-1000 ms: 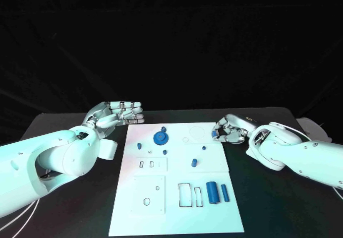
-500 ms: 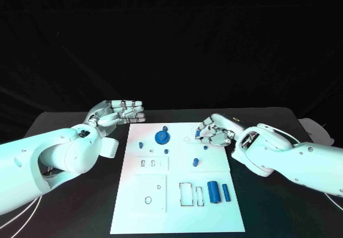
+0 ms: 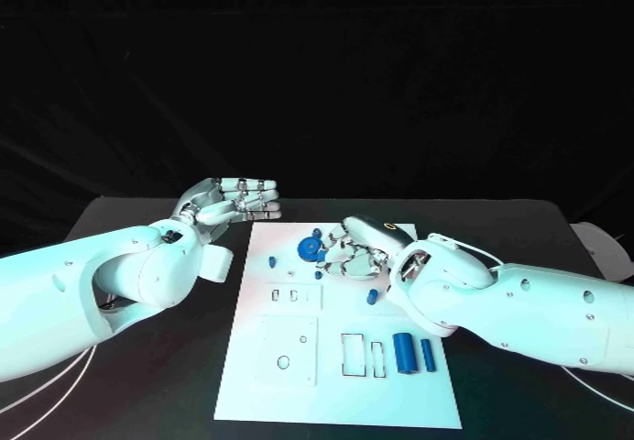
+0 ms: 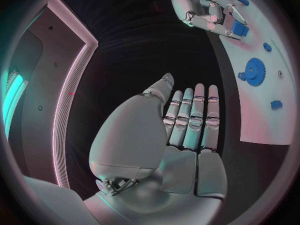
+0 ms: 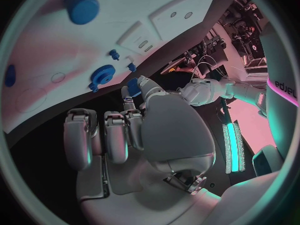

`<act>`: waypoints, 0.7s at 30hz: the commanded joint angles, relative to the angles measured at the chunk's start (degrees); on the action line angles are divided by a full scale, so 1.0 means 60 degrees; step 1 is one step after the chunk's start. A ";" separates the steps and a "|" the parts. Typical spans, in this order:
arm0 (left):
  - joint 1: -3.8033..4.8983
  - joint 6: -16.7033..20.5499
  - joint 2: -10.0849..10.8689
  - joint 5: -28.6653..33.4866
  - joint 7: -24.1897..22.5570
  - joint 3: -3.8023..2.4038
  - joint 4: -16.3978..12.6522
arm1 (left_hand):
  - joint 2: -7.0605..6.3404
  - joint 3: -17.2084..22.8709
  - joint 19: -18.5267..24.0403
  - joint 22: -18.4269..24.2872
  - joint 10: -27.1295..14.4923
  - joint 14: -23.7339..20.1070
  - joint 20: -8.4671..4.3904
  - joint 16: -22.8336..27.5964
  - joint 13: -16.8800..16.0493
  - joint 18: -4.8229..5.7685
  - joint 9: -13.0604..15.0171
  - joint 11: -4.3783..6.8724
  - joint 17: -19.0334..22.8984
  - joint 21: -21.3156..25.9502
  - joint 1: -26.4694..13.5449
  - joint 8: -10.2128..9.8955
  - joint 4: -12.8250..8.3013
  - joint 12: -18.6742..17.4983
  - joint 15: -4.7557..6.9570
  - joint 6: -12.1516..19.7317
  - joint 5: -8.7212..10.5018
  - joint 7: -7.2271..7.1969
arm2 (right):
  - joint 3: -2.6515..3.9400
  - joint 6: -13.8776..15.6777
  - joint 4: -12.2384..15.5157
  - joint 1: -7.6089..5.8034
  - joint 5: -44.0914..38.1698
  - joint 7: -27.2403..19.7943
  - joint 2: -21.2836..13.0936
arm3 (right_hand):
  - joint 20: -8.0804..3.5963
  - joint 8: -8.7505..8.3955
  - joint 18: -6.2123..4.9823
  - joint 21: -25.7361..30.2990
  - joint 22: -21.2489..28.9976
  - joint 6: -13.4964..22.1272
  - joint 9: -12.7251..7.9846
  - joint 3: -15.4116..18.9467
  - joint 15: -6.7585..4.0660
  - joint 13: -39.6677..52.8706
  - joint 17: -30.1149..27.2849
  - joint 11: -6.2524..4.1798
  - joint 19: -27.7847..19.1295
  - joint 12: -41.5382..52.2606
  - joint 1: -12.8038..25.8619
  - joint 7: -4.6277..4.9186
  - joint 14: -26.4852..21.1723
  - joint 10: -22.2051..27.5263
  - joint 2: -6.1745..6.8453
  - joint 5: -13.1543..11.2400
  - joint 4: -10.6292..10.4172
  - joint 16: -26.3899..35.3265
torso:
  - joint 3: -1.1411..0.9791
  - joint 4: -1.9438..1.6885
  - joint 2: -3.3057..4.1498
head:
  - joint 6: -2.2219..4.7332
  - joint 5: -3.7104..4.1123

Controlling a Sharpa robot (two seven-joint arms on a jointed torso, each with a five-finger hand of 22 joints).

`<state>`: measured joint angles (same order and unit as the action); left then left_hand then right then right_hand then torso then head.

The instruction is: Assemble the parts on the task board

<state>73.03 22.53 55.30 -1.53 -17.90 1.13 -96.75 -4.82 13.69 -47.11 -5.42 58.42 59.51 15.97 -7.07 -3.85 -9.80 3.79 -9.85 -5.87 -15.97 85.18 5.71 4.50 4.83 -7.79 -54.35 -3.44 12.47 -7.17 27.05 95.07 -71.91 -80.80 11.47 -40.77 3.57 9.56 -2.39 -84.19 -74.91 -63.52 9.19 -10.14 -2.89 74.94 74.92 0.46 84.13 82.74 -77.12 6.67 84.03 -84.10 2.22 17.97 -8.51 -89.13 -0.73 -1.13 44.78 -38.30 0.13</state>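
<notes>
Black table (image 3: 158, 367), white task board (image 3: 298, 385) at centre. On the board: blue gear (image 3: 311, 247) at the far end, two blue cylinders (image 3: 413, 353) lying near the front edge. Above the board's middle, right hand (image 3: 347, 257), a small blue part (image 5: 133, 86) pinched between fingertips, as seen from the right wrist. Beside the board's far corner, left hand (image 4: 187, 130), fingers straight, side by side, nothing held.
</notes>
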 commanded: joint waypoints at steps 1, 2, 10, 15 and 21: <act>0.0008 -0.0182 -0.0027 0.0024 -0.0019 -0.0006 -0.0005 | 0.0039 0.0048 0.0022 0.0009 0.0007 0.0013 0.0007 0.0052 0.0003 -0.0124 -0.0005 -0.0051 -0.0009 0.0033 0.0019 -0.0049 0.0010 -0.0031 -0.0037 0.0003 -0.0003 0.0065 | -0.0027 -0.0285 -0.0096 0.0066 -0.0713 0.0496 0.0203 | -0.0075 0.0178 0.0123 -0.0030 -0.1724 -0.0295 0.0203 -0.0022 -0.0078 0.1259 0.2275 -0.0050 0.0289 0.0014 0.0040 -0.0368 0.0940 -0.0126 -0.0027 0.0070 -0.0061 -0.0037 | -0.0005 0.0007 0.0011 | -0.0049 -0.0063; 0.0008 -0.0181 -0.0030 0.0024 -0.0019 -0.0006 -0.0004 | 0.0039 0.0048 0.0022 0.0009 0.0007 0.0013 0.0007 0.0052 0.0003 -0.0124 -0.0005 -0.0051 -0.0009 0.0033 0.0019 -0.0049 0.0010 -0.0031 -0.0037 0.0003 -0.0003 0.0065 | -0.0035 -0.0309 -0.0121 0.0083 -0.0794 0.0519 0.0272 | -0.0076 0.0175 0.0123 -0.0028 -0.1722 -0.0287 0.0203 -0.0024 -0.0079 0.1257 0.2277 -0.0050 0.0287 0.0012 0.0040 -0.0367 0.0941 -0.0124 -0.0024 0.0074 -0.0059 -0.0038 | -0.0002 0.0008 0.0012 | -0.0055 -0.0065; 0.0008 -0.0191 -0.0049 0.0024 -0.0013 -0.0006 -0.0010 | 0.0039 0.0048 0.0022 0.0009 0.0007 0.0013 0.0007 0.0052 0.0003 -0.0124 -0.0005 -0.0051 -0.0009 0.0033 0.0019 -0.0049 0.0010 -0.0031 -0.0037 0.0003 -0.0003 0.0065 | -0.0115 -0.0543 -0.0316 0.0245 -0.1551 0.0734 0.0734 | -0.0078 0.0161 0.0119 -0.0017 -0.1714 -0.0242 0.0203 -0.0031 -0.0079 0.1242 0.2269 -0.0044 0.0279 -0.0005 0.0040 -0.0356 0.0939 -0.0111 -0.0003 0.0082 -0.0051 -0.0035 | -0.0018 0.0009 0.0012 | -0.0157 -0.0139; 0.0008 -0.0194 -0.0044 0.0024 -0.0010 -0.0007 -0.0009 | 0.0039 0.0048 0.0022 0.0009 0.0007 0.0013 0.0007 0.0052 0.0003 -0.0124 -0.0005 -0.0051 -0.0009 0.0033 0.0019 -0.0049 0.0010 -0.0031 -0.0037 0.0003 -0.0003 0.0065 | -0.0134 -0.0644 -0.0371 0.0342 -0.1796 0.0825 0.0830 | -0.0078 0.0152 0.0122 -0.0024 -0.1722 -0.0217 0.0203 -0.0032 -0.0076 0.1242 0.2271 -0.0038 0.0286 -0.0007 0.0052 -0.0344 0.0939 -0.0109 0.0007 0.0078 -0.0054 -0.0036 | -0.0022 0.0027 0.0009 | -0.0200 -0.0181; 0.0008 -0.0209 -0.0044 0.0024 0.0000 -0.0007 -0.0011 | 0.0039 0.0048 0.0022 0.0009 0.0007 0.0013 0.0007 0.0052 0.0003 -0.0124 -0.0005 -0.0051 -0.0009 0.0033 0.0019 -0.0049 0.0010 -0.0031 -0.0037 0.0003 -0.0003 0.0065 | -0.0154 -0.0758 -0.0415 0.0490 -0.2068 0.0929 0.0940 | -0.0074 0.0142 0.0120 -0.0016 -0.1718 -0.0178 0.0208 -0.0024 -0.0064 0.1233 0.2268 -0.0019 0.0281 -0.0018 0.0096 -0.0324 0.0939 -0.0099 0.0036 0.0028 -0.0071 -0.0034 | -0.0024 0.0022 0.0011 | -0.0252 -0.0214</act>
<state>73.02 22.43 55.14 -1.53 -17.77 1.13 -96.72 -4.82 13.69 -47.11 -5.42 58.42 59.51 15.97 -7.07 -3.85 -9.80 3.80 -9.85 -5.85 -15.97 85.18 5.71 4.50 4.83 -7.80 -54.35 -3.44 12.47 -8.10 24.05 92.64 -69.13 -90.12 15.82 -35.30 3.58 10.41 -2.44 -84.19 -74.95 -63.31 9.67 -10.29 -2.88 74.93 74.91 0.47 84.12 82.74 -76.61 6.46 84.03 -84.09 2.74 18.32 -8.67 -89.12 -0.86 -0.99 44.85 -39.68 -1.05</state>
